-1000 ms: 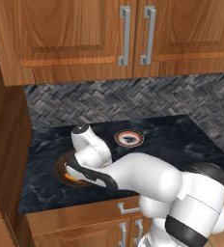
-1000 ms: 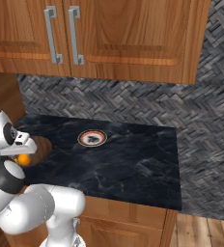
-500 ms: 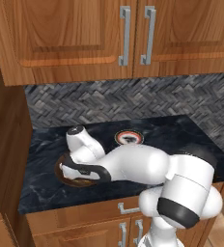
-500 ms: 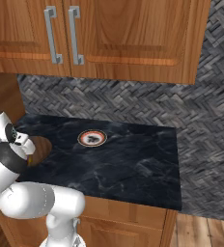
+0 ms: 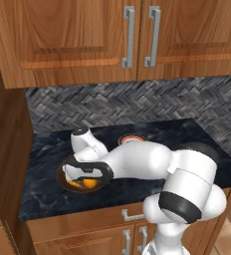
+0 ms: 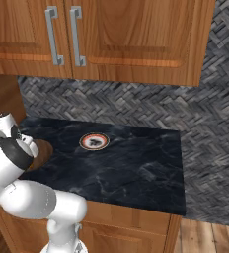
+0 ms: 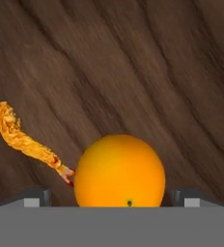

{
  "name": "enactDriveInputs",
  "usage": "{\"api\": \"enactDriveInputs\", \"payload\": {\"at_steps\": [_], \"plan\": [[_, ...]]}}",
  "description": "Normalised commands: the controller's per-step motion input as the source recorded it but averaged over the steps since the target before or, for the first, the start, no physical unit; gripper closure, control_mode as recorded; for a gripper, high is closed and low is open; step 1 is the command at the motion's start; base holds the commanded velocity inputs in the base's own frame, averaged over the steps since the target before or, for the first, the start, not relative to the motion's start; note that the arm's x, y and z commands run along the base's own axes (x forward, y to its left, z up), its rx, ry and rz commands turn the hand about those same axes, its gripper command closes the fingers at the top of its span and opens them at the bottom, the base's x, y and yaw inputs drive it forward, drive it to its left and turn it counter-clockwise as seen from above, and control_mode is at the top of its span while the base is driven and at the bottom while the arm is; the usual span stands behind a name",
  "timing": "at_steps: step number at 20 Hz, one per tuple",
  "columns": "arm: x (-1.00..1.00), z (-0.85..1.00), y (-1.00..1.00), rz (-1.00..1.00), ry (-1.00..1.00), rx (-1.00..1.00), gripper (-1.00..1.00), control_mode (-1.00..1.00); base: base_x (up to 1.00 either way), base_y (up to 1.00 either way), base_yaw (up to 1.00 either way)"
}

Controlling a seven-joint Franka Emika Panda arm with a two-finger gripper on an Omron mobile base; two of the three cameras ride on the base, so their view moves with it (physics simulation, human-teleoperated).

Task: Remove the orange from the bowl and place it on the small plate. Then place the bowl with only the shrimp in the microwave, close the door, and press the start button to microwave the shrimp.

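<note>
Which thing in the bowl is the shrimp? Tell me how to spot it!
Find the black counter under the wooden cupboards, then the brown wooden bowl at its left end. Two orange things lie inside. The shrimp is the thin, curvy, bumpy strip touching the orange, which is the smooth round ball.

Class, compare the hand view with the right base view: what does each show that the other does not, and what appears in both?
Hand view: the orange sitting between the open fingers, and the thin shrimp whose tail end touches the fruit's side.

Right base view: the small plate standing apart on the dark counter, with the wooden cabinet doors above the herringbone backsplash.

Both: the bowl, seen as its grained inside from the hand and as a bit of rim beside the arm from the base.
</note>
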Motion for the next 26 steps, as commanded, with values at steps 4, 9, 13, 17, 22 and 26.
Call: {"api": "enactDriveInputs", "payload": {"at_steps": [4,9,13,17,22,26], "plan": [[0.0,-0.16,-0.23,0.0,0.0,0.06,-1.0,-1.0,0.0,0.0,0.0],[0.0,-0.3,0.08,0.0,0.0,0.01,-1.0,-1.0,0.0,0.0,0.0],[0.0,-0.28,0.25,0.03,0.02,0.0,1.0,-1.0,0.0,0.0,0.0],[-0.03,-0.01,-0.03,0.04,0.0,0.0,1.0,-1.0,0.0,0.0,0.0],[-0.22,0.81,-0.3,0.0,-0.35,0.0,1.0,-1.0,0.0,0.0,0.0],[-0.15,1.0,-0.72,0.0,-0.33,0.02,1.0,-1.0,0.0,0.0,0.0]]}}
